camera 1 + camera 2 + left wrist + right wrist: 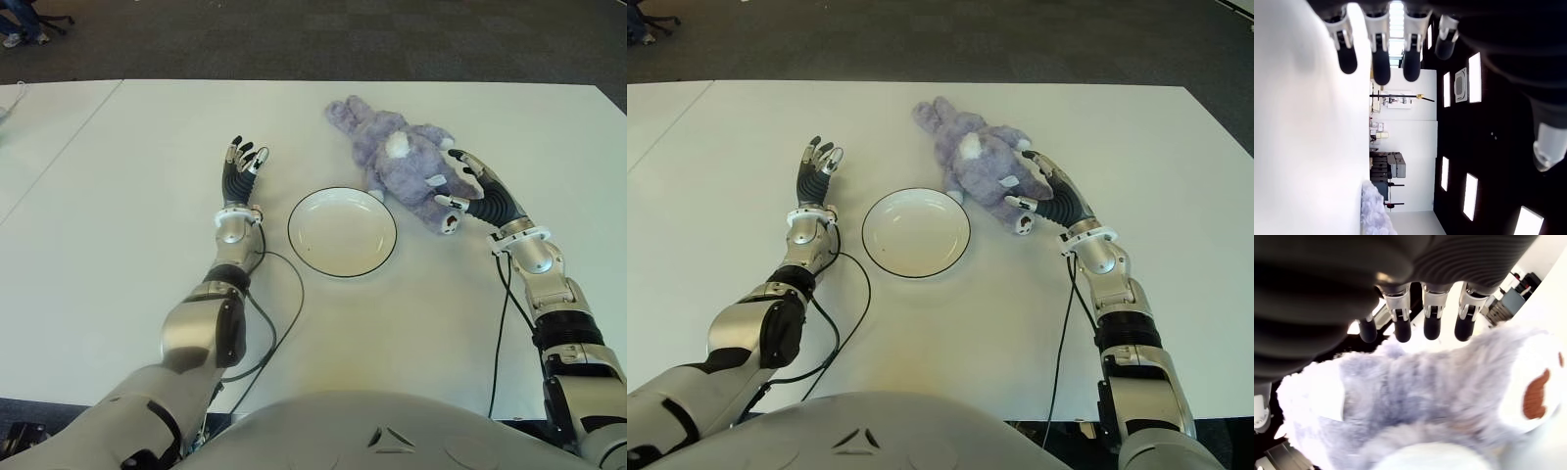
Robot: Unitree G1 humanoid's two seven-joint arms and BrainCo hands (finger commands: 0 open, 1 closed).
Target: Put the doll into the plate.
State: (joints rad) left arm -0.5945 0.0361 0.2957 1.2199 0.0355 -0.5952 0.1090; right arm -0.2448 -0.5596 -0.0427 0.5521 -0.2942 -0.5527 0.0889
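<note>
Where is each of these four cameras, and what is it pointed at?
Left eye: on the head, looking down at the table, plate, doll; both arms show.
Right eye: beside it, same scene, slightly shifted.
Left wrist: behind the open left hand, facing across the table into the room.
Right wrist: behind the open right hand, fingers over the doll.
All four show the doll.

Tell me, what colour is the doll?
The doll is fluffy lilac-grey with white patches, clearest in the left eye view.
</note>
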